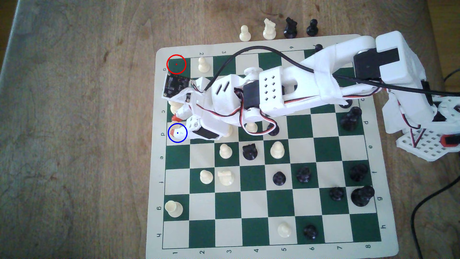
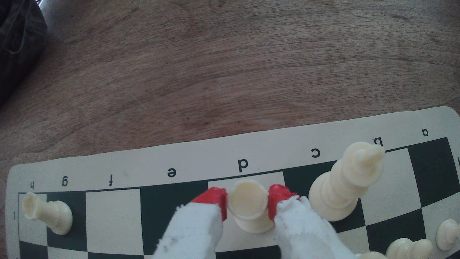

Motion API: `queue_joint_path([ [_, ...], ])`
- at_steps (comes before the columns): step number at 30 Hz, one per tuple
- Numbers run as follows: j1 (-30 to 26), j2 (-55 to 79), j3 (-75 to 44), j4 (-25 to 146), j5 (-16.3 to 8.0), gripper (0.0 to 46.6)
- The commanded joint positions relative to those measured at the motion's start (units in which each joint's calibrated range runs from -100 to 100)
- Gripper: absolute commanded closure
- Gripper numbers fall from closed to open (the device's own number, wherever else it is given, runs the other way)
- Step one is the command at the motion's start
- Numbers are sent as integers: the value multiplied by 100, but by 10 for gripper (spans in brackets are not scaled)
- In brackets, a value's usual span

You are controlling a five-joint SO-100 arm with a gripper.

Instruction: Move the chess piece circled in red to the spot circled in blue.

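Note:
The stout cream flat-topped piece point(image 2: 247, 206) stands upright on the cream d1 square at the board's edge. My gripper point(image 2: 247, 203) is shut on its head, with a red fingertip point(image 2: 215, 199) pressed against each side. In the exterior view the gripper point(image 1: 177, 124) reaches down at the board's left edge. The top of the piece point(image 1: 181, 132) shows inside the blue ring point(image 1: 177, 133). I cannot tell whether its base rests on the square. The red ring point(image 1: 176, 64) marks a bare dark green corner square.
A tall cream king point(image 2: 346, 181) stands one square over, close beside one finger. A cream rook point(image 1: 173, 208) sits on g1 and a cream pawn point(image 1: 203, 64) near the red ring. Several captured pieces point(image 1: 268, 29) stand off the board point(image 1: 159, 174). Bare wood lies beyond its edge.

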Motion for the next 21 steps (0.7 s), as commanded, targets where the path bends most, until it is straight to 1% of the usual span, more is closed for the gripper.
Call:
queue_joint_path([
  [1,32,-226,-529,-159,10,457],
  [5,24,-243,-529,-143,10,440],
  [9,16,-269,-501,-118,15,403],
  [15,32,-336,-474,-28,15,362],
  [16,32,-379,-474,29,15,346],
  [20,47,-591,-420,168,15,309],
  [21,47,-642,-393,185,15,307],
])
